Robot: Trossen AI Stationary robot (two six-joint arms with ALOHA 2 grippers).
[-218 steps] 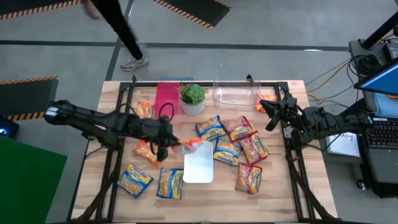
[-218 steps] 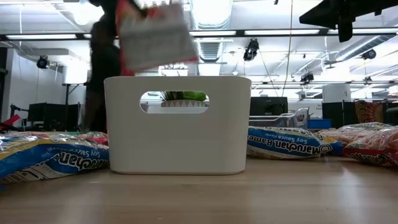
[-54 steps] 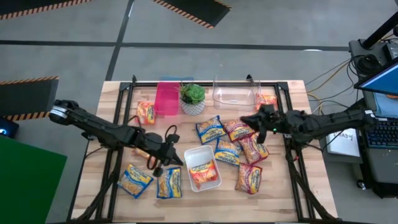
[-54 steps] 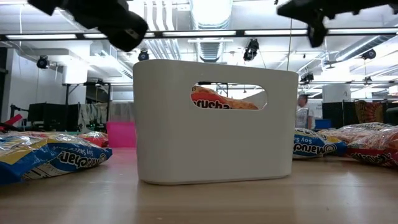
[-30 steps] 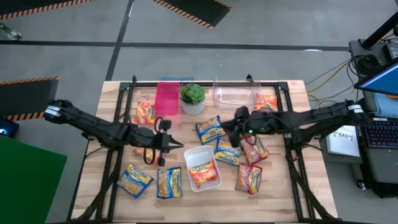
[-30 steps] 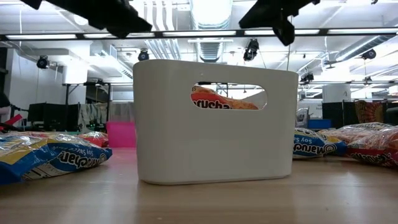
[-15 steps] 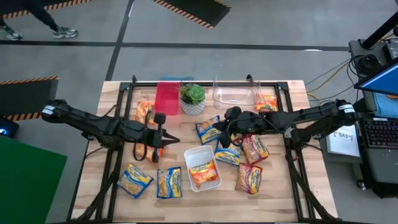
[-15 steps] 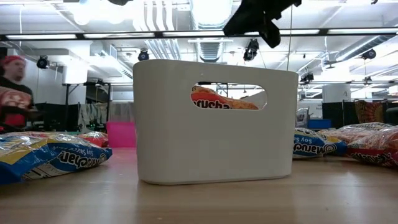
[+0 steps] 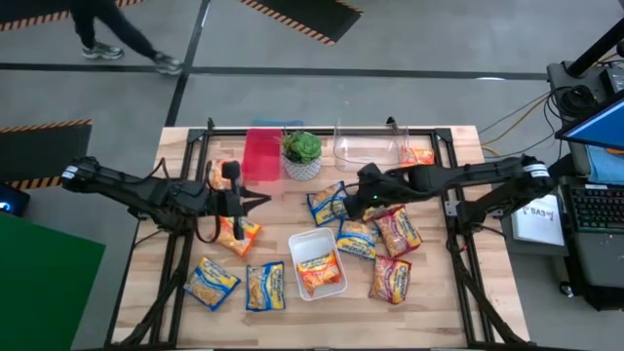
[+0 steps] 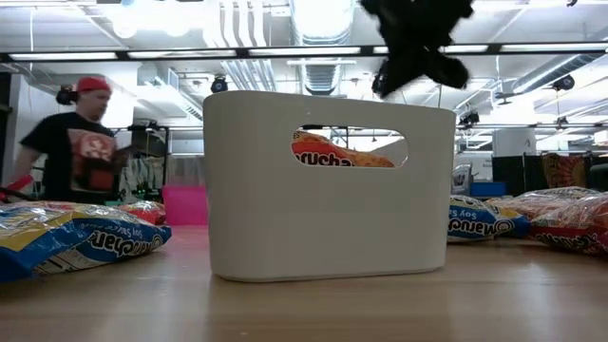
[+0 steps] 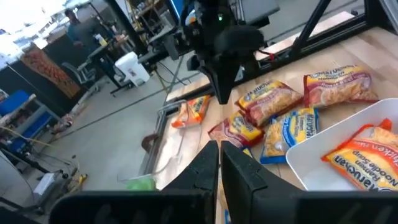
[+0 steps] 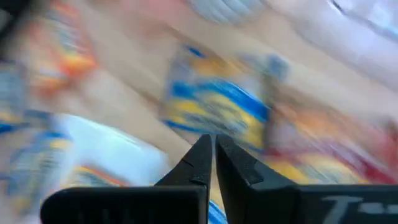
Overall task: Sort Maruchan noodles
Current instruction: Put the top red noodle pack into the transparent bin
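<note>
Below, a blue-edged noodle packet [image 9: 329,204] adjoins the right pincer [image 9: 357,208].

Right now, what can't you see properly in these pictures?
- Low view: the white bin hides the packets behind it; only a strip of the noodle packet inside shows through its handle slot.
- Right wrist view: motion blur smears everything past the right gripper, so the blue-edged packet can't be read.
- High view: packet printing is too small to read.
- Left wrist view: the left gripper covers part of the table.
</note>
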